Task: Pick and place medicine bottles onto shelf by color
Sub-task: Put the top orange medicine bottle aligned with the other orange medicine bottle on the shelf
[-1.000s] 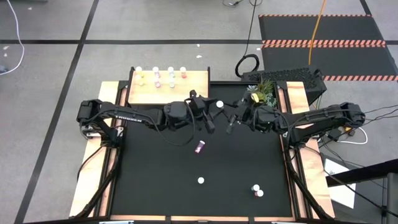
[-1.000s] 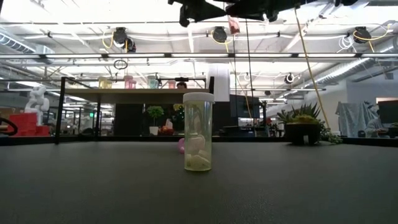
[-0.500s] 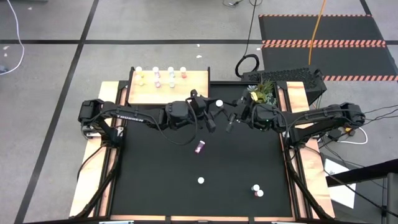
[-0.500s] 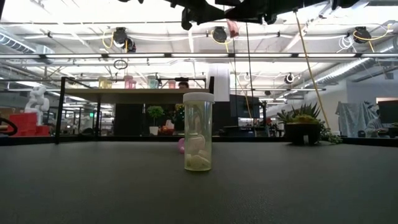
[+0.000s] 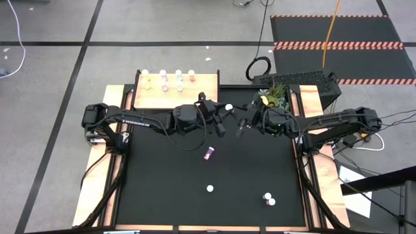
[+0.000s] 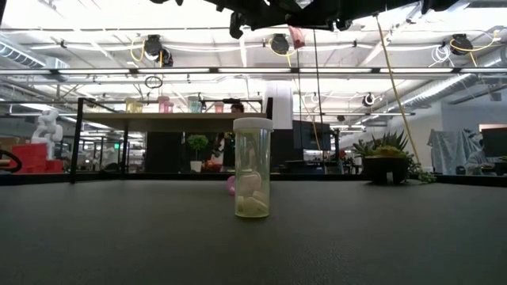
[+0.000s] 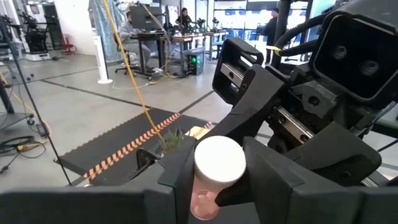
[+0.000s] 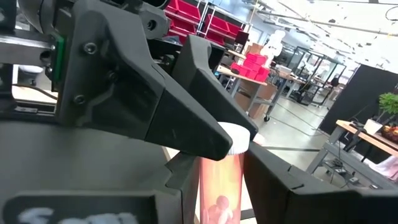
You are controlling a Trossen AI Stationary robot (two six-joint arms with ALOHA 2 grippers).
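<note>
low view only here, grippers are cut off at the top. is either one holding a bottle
Observer: Yes. The right gripper is shut on a pink bottle with a white cap, up in the air.
Operator: where's the left one
Observer: The left gripper is at that same bottle, facing the right one, near the shelf.
Operator: i see one bottle standing and something pink behind it, any others on the table
Observer: Two more stand together on the right arm's side, at the table edge far from the shelf.
</note>
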